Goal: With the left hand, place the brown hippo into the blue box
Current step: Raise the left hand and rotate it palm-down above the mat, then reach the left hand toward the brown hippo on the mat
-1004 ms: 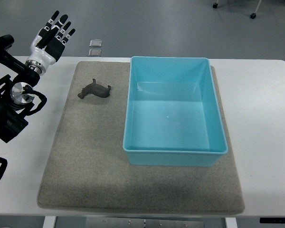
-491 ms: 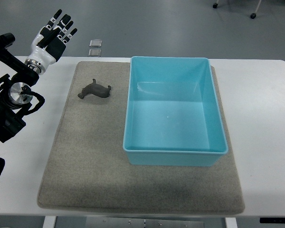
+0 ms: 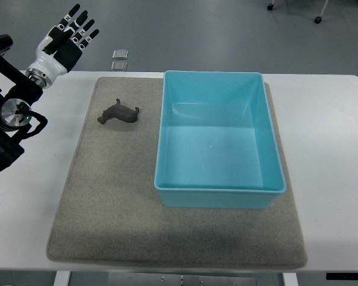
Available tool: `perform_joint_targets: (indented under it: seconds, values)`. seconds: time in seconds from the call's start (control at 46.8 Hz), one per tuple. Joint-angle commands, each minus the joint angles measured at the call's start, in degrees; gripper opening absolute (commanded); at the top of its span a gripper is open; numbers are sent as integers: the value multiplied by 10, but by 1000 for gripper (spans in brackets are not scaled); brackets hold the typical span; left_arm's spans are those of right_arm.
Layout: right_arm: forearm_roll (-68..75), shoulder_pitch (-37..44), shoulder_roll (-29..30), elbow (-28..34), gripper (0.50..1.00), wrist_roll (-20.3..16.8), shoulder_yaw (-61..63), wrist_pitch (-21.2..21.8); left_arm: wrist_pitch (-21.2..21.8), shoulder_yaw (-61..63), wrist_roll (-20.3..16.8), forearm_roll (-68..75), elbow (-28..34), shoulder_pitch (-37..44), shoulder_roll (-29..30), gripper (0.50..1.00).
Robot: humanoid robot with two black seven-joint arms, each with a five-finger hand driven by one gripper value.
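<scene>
On the grey felt mat (image 3: 107,196) that covers most of the white table (image 3: 331,155), the brown hippo (image 3: 118,112) lies by itself in the far left part, dark against the felt, its longer end pointing left and a short stub sticking out to the right. It sits just left of the blue box (image 3: 219,189), with a narrow strip of bare mat between the two, so they are near but not touching. The box rests on the right side of the mat, its far wall close to the mat's far edge and its near wall well short of the near edge; the inside is bare pale blue plastic.

My left hand (image 3: 63,39) is up at the far left corner of the view, off past the table's far edge and over the grey floor, well apart from the hippo. My fingers (image 3: 76,25) are stretched out and spread, black tips fanned toward the upper right, with nothing in them. The white palm leads back down into the dark wrist and arm, which run along the left edge of the picture, with a round metal joint (image 3: 14,113) showing above the table's left margin.

Beyond the table, two small pale squares (image 3: 119,59) lie on the floor just past the mat's far left corner
</scene>
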Motion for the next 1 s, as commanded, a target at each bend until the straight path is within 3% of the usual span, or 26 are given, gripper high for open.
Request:
perform_joint_targets:
  seconds: [0.0,0.342,0.534,0.812,0.983]
  values:
    - [0,0,0,0,936,0,0,0,-1,0,0,18,1,-1,6,996]
    - [0,0,0,0,936,0,0,0,-5,0,-7,234,-5,-13,25,994]
    - [0,0,0,0,936,0,0,0,-4,0,-15,371,-50,-20,43,979]
    - [0,0,0,0,936,0,0,0,2,0,-72,544,-62,-22,50,977]
    - [0,0,0,0,936,0,0,0,4,1,-77,624,-66,-20,49,951]
